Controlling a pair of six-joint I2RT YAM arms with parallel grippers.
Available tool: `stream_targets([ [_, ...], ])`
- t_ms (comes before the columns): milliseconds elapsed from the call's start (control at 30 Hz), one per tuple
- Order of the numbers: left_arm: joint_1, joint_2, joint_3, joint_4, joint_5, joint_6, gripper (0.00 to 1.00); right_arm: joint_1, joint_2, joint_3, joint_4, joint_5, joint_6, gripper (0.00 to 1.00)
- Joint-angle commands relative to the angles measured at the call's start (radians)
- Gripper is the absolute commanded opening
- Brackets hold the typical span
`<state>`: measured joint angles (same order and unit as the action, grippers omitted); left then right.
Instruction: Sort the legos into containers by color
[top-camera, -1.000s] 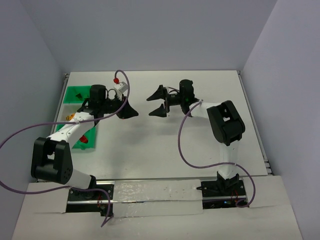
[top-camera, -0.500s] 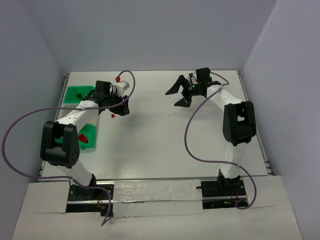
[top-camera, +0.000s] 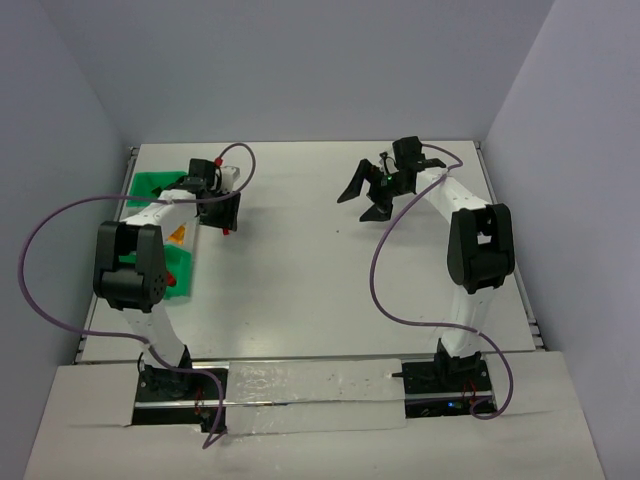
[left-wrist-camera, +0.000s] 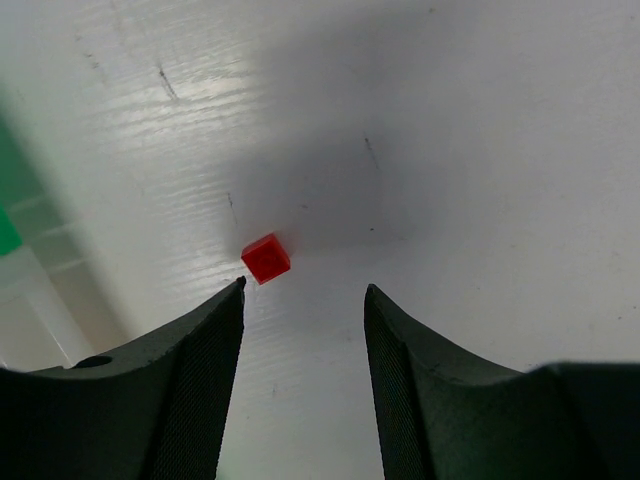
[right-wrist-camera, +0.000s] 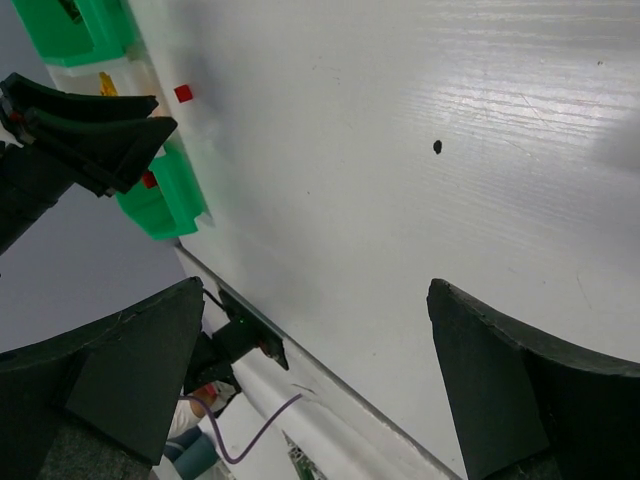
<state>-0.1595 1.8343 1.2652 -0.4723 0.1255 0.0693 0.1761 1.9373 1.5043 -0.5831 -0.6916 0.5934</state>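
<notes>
**Red lego let go short of the containers**

At nine o'clock on the surface (top-camera: 300, 280) the containers (top-camera: 150, 185) are seen in a row; red pieces show in the green bin nearest the arm bases and a yellow one in the whitish middle bin. Within the last second the left pincer (left-wrist-camera: 303, 295) has been swung from nearer the middle of the surface back toward that row, and its jaws have been parted: they are now spread and nothing is pinched. The red lego (left-wrist-camera: 266, 258) has been left on the bare surface at three o'clock of the containers, just beside them and outside every bin. In the left wrist view it lies just ahead of the left-hand finger tip, off the centre of the gap.

The right pincer (top-camera: 365, 198) has been drawn away toward two o'clock and opened fully; it is empty.

The drop is judged to have missed, so this piece remains unsorted and would have to be picked up again
</notes>
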Motion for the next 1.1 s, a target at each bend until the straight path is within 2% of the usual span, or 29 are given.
stream_targets([
  [0,0.008,0.019,0.054,-0.034,-0.062,-0.079,0.57,-0.004,-0.054,0.033,-0.005,-0.022,-0.01,1.0],
  [200,0.023,0.087,0.092,-0.081,-0.022,-0.146,0.56,-0.004,-0.051,0.03,-0.001,-0.028,-0.007,1.0],
  [467,0.023,0.121,0.102,-0.077,-0.051,-0.185,0.52,-0.004,-0.048,0.02,0.008,-0.037,0.002,1.0],
  [767,0.021,0.145,0.109,-0.075,-0.089,-0.194,0.38,-0.004,-0.041,0.021,0.009,-0.044,0.006,1.0],
  [1067,0.018,0.181,0.135,-0.078,-0.104,-0.19,0.4,-0.004,-0.035,0.02,0.01,-0.051,0.005,1.0],
])
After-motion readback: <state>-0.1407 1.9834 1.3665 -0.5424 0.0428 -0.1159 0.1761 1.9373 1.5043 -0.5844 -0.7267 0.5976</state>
